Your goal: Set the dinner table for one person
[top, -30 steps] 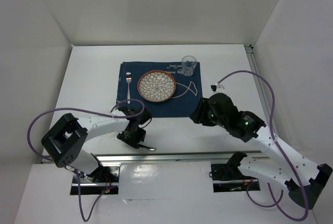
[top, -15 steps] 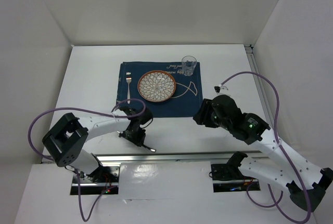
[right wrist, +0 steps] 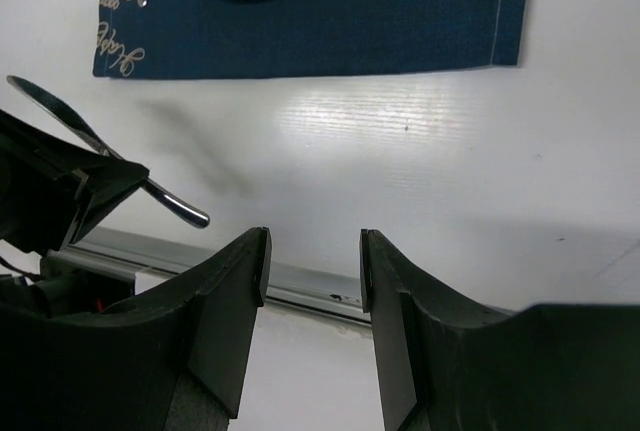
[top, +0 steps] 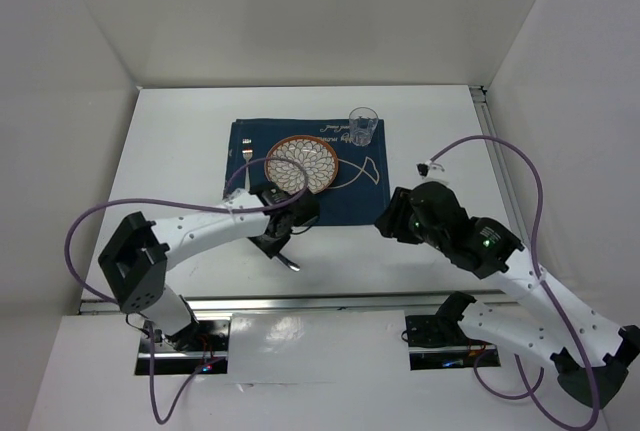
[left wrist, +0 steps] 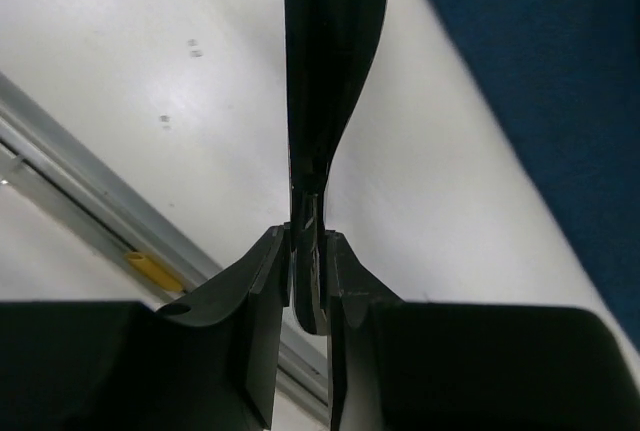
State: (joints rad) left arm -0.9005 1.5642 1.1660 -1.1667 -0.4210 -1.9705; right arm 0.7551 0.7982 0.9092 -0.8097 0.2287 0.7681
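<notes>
While a patterned round ceramic plate [top: 303,164], silver metal fork [top: 246,156] and clear glass tumbler [top: 362,126] sit on the navy cloth placemat [top: 350,206] on the large white tabletop [top: 170,141], the left gripper's [left wrist: 308,251] jaws pinch an unplaced silver metal knife [right wrist: 100,146] above the tabletop beside the mat's near edge; the right gripper's [right wrist: 312,251] jaws gape empty.

White arms [top: 200,236], black joints [top: 135,266], purple cables [top: 485,139].

Cursive white script [right wrist: 118,56] on the navy placemat [right wrist: 400,11] is illegible.
</notes>
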